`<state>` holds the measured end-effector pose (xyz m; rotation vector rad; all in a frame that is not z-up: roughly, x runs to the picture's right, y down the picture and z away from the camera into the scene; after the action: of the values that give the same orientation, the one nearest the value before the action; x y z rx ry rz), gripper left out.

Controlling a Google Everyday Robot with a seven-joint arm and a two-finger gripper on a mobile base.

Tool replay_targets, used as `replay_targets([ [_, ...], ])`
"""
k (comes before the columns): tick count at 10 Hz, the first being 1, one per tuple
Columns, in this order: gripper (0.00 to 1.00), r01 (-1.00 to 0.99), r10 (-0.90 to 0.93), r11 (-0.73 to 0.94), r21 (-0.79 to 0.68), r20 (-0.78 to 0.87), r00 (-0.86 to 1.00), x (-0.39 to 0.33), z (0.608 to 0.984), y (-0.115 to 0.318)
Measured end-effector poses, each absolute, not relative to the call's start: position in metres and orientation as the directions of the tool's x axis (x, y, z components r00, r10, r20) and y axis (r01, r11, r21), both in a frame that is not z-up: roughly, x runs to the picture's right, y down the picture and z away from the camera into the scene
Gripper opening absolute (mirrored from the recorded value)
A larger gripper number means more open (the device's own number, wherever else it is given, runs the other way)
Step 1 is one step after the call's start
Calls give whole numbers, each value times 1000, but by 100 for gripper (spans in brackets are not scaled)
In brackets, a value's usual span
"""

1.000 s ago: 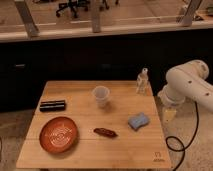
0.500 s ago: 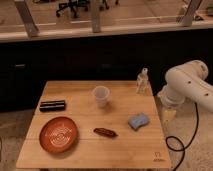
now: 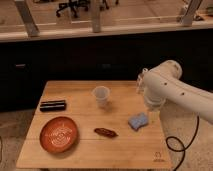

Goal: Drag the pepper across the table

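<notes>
The pepper (image 3: 105, 132) is a small slim dark red-brown piece lying flat on the light wooden table (image 3: 85, 155), front of centre. My white arm reaches in from the right over the table's right edge. Its end points down, and the gripper (image 3: 150, 113) hangs high above the table near the right edge, beside the blue sponge (image 3: 138, 121). It is about a hand's width to the right of the pepper and a little farther back, and it does not touch the pepper.
An orange-brown plate (image 3: 59, 134) sits front left. A black rectangular bar (image 3: 53, 105) lies at the left edge. A white cup (image 3: 101, 96) stands mid-table. A pale upright object (image 3: 141, 82) stands at the back right by the arm. A black cable (image 3: 180, 145) hangs right of the table.
</notes>
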<state>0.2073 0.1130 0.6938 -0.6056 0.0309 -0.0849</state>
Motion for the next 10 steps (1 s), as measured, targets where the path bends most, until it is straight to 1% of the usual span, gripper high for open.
replay_targets([
  [3,80,109,-115,799,-591,28,993,180,699,120],
  [10,80,199,-156,753,-628,124,980,128,730,150],
])
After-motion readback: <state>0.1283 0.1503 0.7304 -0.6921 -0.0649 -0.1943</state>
